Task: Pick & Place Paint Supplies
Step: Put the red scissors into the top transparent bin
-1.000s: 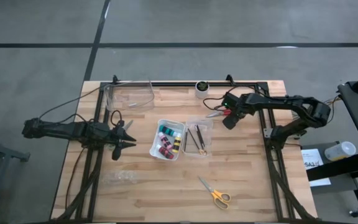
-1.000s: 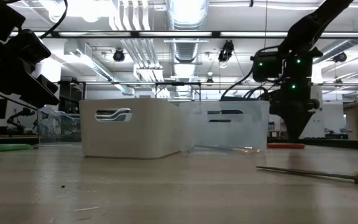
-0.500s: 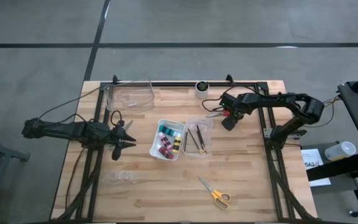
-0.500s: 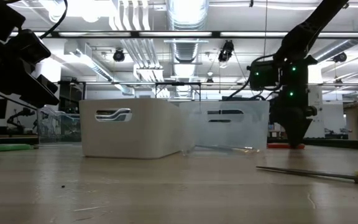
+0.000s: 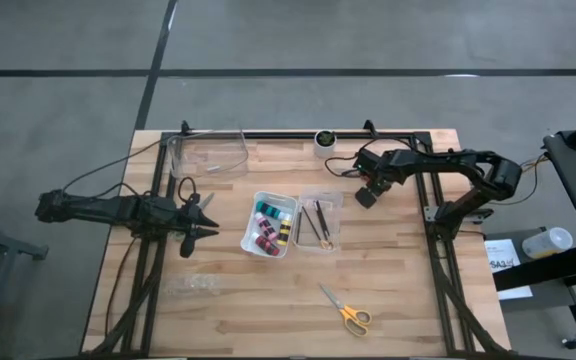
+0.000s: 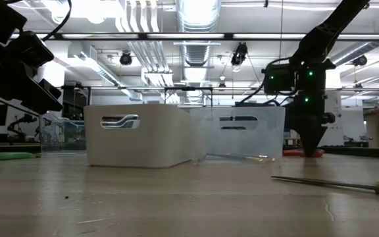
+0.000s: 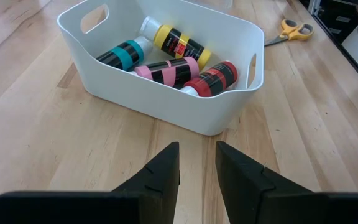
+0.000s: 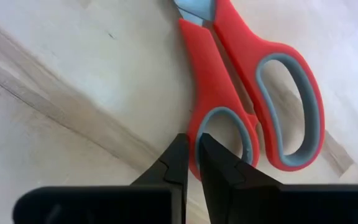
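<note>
Red scissors (image 8: 247, 93) with grey-lined handle loops lie flat on the table, right of the bins. My right gripper (image 8: 192, 155) stands over them, pointing down, shut on one handle loop; in the high view it (image 5: 366, 196) covers them. A white bin (image 5: 268, 223) holds the teal, yellow, pink and red paint bottles (image 7: 166, 62). Beside it, a clear bin (image 5: 318, 222) holds thin dark brushes. Yellow-handled scissors (image 5: 346, 310) lie flat near the table's near edge. My left gripper (image 7: 197, 165) waits open, left of the white bin. My right gripper pinches the rim of the smaller handle loop (image 8: 194, 127) of the red scissors between its two fingers. One finger (image 8: 219, 163) stands in the loop's opening, the other (image 8: 176, 160) outside it. The fingers come from above, pointing down. The scissors lie flat on the table.
A small white round cup (image 5: 324, 138) stands at the far edge. An empty clear container (image 5: 208, 155) sits at the far left. Some clear plastic thing (image 5: 193, 287) lies near the left front. Bare wood (image 5: 268, 300) spreads in front of the bins.
My right gripper has dropped down to the table onto the red scissors, shifting slightly toward the table's left. The scissors' red handle, visible beside the gripper earlier in the high view, is now covered by it.
</note>
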